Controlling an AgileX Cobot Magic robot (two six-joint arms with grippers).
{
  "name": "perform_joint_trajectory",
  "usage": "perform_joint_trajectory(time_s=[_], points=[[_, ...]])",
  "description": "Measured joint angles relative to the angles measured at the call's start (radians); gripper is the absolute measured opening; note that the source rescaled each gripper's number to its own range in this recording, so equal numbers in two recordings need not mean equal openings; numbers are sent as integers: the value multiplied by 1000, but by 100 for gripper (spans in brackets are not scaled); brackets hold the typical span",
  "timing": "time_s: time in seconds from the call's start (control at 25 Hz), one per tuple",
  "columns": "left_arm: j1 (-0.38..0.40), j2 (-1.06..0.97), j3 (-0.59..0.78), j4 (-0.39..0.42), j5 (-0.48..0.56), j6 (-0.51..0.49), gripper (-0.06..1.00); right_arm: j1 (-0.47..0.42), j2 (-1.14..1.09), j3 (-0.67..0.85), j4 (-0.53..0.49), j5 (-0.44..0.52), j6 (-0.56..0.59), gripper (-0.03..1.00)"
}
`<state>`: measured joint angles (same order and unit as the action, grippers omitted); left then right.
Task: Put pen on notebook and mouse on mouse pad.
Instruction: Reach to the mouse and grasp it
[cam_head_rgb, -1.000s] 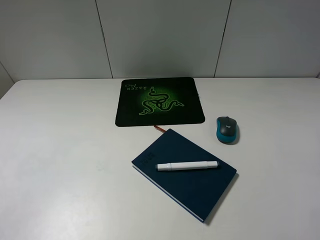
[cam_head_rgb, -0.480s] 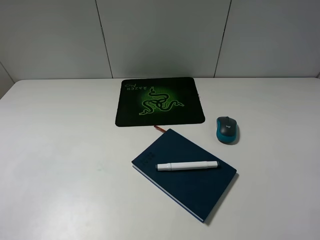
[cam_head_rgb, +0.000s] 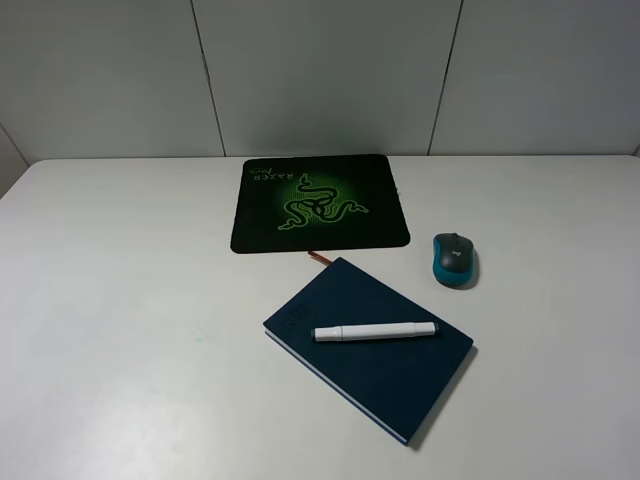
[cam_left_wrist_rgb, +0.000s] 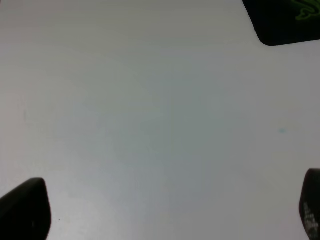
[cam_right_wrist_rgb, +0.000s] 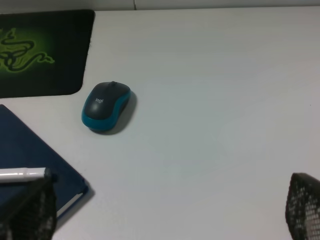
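Note:
The white pen (cam_head_rgb: 375, 331) lies across the navy notebook (cam_head_rgb: 380, 375) near the table's front centre. Right of the notebook's far corner, the teal-sided mouse (cam_head_rgb: 455, 259) rests on the bare table, apart from the black mouse pad (cam_head_rgb: 318, 203) with its green emblem. Neither arm shows in the exterior view. My left gripper (cam_left_wrist_rgb: 168, 205) stands open over bare table, with a pad corner (cam_left_wrist_rgb: 285, 20) at the frame edge. My right gripper (cam_right_wrist_rgb: 166, 209) is open and empty, short of the mouse (cam_right_wrist_rgb: 106, 105); the notebook (cam_right_wrist_rgb: 25, 155), pen end (cam_right_wrist_rgb: 22, 174) and pad (cam_right_wrist_rgb: 40, 50) show too.
The white table (cam_head_rgb: 120, 300) runs back to a grey panelled wall (cam_head_rgb: 320, 70). A reddish ribbon bookmark (cam_head_rgb: 320, 257) pokes out from the notebook toward the pad.

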<state>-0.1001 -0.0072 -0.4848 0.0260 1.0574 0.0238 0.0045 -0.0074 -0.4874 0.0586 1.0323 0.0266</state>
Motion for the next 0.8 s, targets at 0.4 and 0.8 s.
perform_joint_trajectory(time_s=[0.4,0.8], points=[[0,0,0,0,0,0,100,0,53,-54,9,-28,0,100],[0,0,0,0,0,0,100,0,485,-237,11,-80,-38,100]])
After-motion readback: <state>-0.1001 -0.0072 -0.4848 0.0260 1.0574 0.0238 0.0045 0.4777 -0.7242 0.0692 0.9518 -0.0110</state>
